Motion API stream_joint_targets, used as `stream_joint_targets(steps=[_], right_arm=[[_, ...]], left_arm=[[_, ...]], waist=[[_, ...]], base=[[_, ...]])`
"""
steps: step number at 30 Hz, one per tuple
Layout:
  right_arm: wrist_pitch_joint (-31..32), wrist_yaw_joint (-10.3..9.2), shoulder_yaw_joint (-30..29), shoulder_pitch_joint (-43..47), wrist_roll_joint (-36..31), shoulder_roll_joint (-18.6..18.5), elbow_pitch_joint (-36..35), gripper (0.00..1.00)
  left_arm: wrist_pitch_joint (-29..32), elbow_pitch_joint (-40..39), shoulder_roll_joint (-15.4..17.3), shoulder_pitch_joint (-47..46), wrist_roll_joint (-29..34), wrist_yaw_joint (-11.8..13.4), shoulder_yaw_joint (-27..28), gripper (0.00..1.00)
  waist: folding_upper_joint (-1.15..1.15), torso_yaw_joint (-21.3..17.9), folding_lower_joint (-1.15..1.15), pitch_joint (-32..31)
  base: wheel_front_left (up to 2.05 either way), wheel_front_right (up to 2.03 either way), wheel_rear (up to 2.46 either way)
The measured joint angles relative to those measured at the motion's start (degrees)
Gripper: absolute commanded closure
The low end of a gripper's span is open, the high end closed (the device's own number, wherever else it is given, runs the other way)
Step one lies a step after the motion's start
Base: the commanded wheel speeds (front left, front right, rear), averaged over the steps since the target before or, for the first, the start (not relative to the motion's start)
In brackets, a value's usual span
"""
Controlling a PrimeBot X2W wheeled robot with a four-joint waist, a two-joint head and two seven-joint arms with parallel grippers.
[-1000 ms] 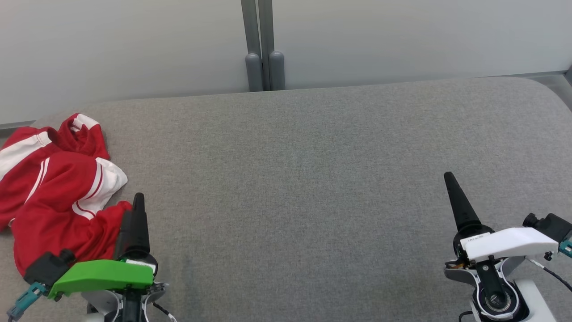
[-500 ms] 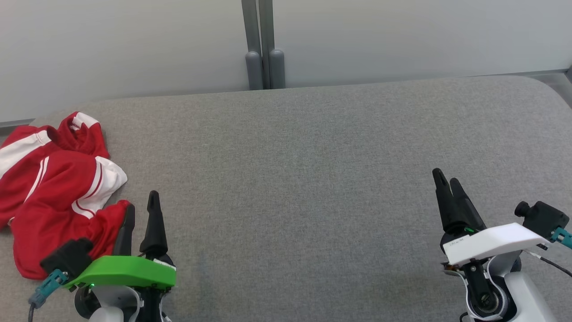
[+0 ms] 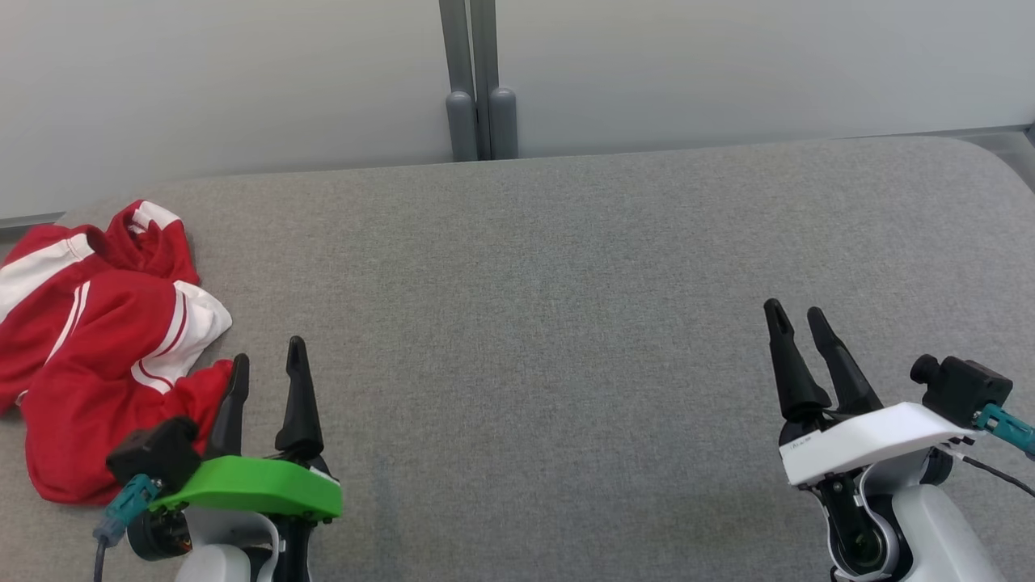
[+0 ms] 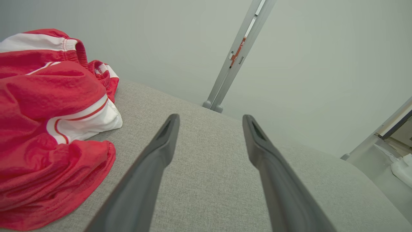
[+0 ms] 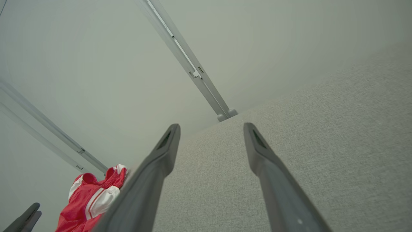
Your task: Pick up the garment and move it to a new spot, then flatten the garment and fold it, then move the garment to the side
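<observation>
A crumpled red garment with white stripes (image 3: 97,339) lies at the left edge of the grey counter (image 3: 550,307). The left pincer (image 3: 268,352) hovers just to its right, jaws spread wide and holding nothing. The right pincer (image 3: 795,309), well apart at the near right, is likewise spread and empty.

Left tool (image 3: 268,352) green-capped, right tool (image 3: 794,309) white-capped; dark tapered fingers (image 3: 299,396), teal plugs (image 3: 129,497)
</observation>
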Motion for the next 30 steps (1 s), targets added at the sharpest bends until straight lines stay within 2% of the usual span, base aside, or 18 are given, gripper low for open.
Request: stream_joint_targets(steps=[30], right_arm=[[-4.02, 0.01, 3.19, -0.90, -12.23, -1.69, 0.42, 0.00]], left_arm=[[-4.10, -0.27, 0.16, -0.21, 16.17, 0.73, -2.79, 0.00]], waist=[[0.00, 0.13, 0.00, 0.35]], base=[[0.00, 0.00, 0.00]])
